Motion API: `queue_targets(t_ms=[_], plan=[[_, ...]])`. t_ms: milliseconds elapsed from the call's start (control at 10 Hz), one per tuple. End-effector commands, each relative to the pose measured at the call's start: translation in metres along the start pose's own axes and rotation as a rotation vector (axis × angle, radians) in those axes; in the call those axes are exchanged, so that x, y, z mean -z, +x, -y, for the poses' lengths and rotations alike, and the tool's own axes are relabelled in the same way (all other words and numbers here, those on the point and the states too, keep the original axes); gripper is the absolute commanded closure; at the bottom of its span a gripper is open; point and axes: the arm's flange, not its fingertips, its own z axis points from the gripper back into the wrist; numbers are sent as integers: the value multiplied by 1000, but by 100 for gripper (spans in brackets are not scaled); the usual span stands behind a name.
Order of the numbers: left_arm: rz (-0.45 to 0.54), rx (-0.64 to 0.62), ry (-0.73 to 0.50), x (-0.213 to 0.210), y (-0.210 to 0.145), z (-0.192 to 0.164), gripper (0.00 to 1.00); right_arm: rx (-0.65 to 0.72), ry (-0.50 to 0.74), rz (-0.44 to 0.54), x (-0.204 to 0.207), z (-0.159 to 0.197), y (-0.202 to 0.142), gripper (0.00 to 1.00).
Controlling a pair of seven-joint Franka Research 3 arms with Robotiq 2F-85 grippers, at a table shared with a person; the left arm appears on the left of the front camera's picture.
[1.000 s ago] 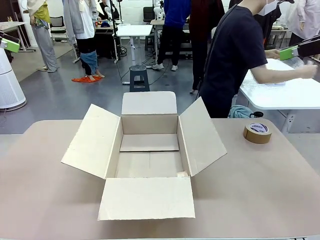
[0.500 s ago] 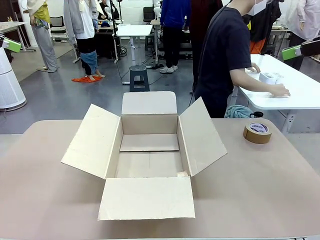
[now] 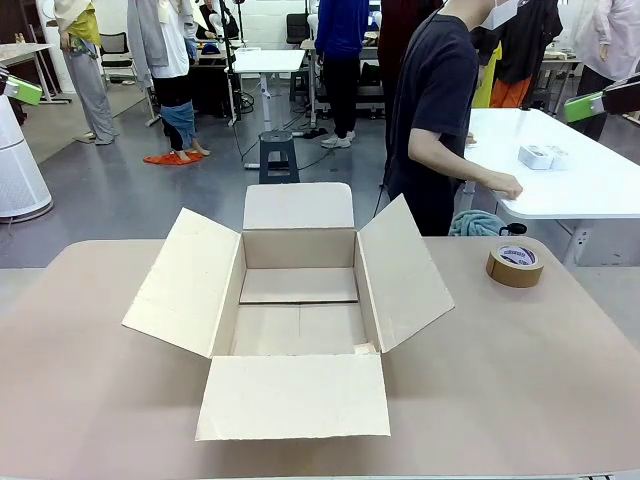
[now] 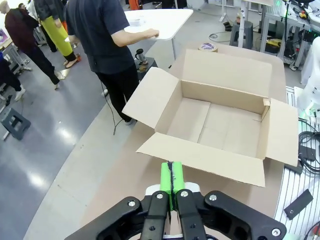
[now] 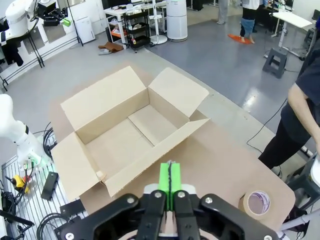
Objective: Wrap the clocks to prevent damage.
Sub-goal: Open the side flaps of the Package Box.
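No clock can be made out. Two small white items (image 3: 541,156) lie on the far white table (image 3: 590,190); I cannot tell what they are. A person in a dark T-shirt (image 3: 437,110) stands at that table with one hand (image 3: 503,187) on its edge. An open, empty cardboard box (image 3: 298,300) sits mid-table, flaps spread. My left gripper (image 4: 171,181) hangs high above the table, shut with its green pads together and nothing held; it also shows at the front view's left edge (image 3: 22,90). My right gripper (image 5: 170,181) is likewise raised and shut on nothing, at the right edge (image 3: 588,104).
A roll of brown tape (image 3: 515,265) lies on the tan table (image 3: 520,380) right of the box, also seen as the tape roll (image 5: 257,202). Behind the table stand a step stool (image 3: 278,155), other tables and several people. Cables and a power strip (image 5: 50,185) lie on the floor.
The person has pulled the arm back from the middle of the white table to its near edge, leaving the small white items there. Both arms stay raised.
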Motion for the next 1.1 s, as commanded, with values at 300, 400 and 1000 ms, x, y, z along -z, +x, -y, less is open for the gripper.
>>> queue_targets(t_ms=[300,400,1000], plan=[[-218,-7,-48,66,58,15,100,143,-73,-200,64,-46,62,99],[-324,-6,-83,94,73,22,100,137,-81,-340,98,-61,74,99],[-702,-164,-43,221,62,59,100,143,-154,-805,264,-105,66,99]])
